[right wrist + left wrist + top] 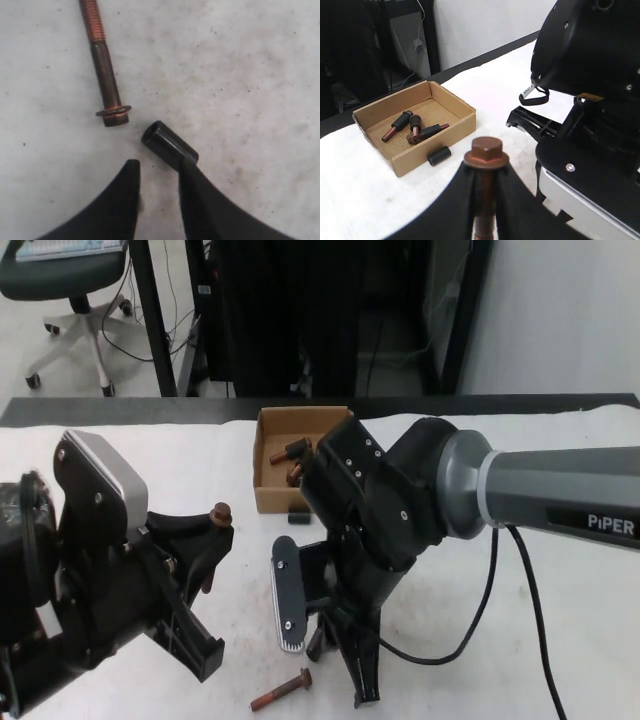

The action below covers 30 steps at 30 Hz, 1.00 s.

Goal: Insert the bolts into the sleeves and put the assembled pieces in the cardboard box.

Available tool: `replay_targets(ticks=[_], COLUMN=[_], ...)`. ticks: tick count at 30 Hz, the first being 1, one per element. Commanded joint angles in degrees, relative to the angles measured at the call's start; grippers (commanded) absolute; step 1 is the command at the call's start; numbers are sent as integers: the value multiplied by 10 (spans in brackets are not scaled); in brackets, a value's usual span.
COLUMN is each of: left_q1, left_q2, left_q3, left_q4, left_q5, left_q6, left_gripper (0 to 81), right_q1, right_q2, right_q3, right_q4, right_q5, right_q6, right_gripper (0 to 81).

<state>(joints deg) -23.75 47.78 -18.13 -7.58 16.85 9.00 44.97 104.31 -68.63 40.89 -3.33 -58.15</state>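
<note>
A copper bolt (485, 160) stands head-up in my left gripper (481, 200), which is shut on its shank above the white cloth at the left (220, 512). My right gripper (157, 167) points down at the cloth, open. A black sleeve (168, 145) lies there against one fingertip (192, 172), not between the two. Another loose bolt (106, 75) lies beside it (282, 692). The cardboard box (262, 435) sits at the back middle with assembled pieces (422, 131) inside. A second loose sleeve (439, 155) lies just outside the box's front wall (298, 517).
White cloth (520, 620) covers the bench. The right arm's bulky body (400, 500) stands between the box and the bench's front. An office chair (70, 300) and black frames stand behind the bench.
</note>
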Motion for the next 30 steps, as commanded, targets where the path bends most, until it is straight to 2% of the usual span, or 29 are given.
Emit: replay_targets(ticks=[1,6,12,17,23,30], left_q1=[2,2,2,2,2,2], left_q2=[-3,-3,-3,-3,-3,-3], left_q3=[-1,-1,-1,-1,-1,-1], left_q4=[-8,-8,-8,-8,-8,-3], left_q5=[4,4,4,4,4,4], left_q6=[0,0,0,0,0,0], left_gripper=[0,0,0,0,0,0], right_q1=[5,13,13,13,12,12], right_q2=[-9,-7,-7,-7,0,52], right_q3=[-6,-6,-6,-6,-6,-6], right_q4=[0,0,0,-9,-22,-26], right_q5=[-12,29,30,30,15,40], right_q6=[-20,-78,-104,-156,-161,-178], right_gripper=[361,342,342,342,342,342])
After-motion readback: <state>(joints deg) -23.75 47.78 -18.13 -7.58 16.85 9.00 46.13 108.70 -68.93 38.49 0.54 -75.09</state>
